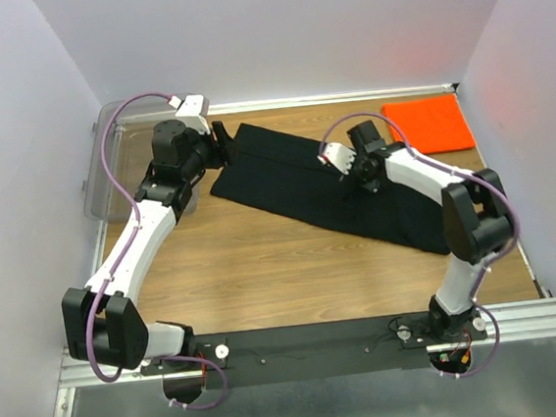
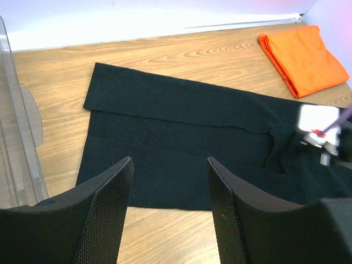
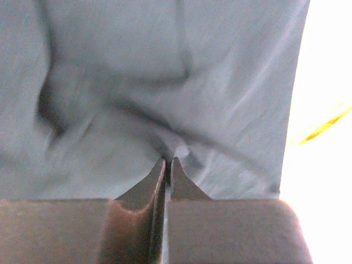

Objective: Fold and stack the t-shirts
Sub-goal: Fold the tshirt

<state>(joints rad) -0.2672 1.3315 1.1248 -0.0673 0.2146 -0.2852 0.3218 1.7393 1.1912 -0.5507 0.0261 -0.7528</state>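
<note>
Right pincer [image 3: 168,160] pressed together, prob. pinching black shirt [image 2: 176,137]; we see that on its wrist cam only. Left pincer [image 2: 169,165] spread, orange shirt [image 1: 429,123] apart.

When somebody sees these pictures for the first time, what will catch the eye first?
First comes the large black t-shirt, spread slantwise across the middle of the wooden table. The right arm reaches onto it, jaws closed on a pinch of cloth. Next is the bright orange t-shirt, folded, in the far right corner. The left arm hovers at the black shirt's left end, jaws open.
</note>
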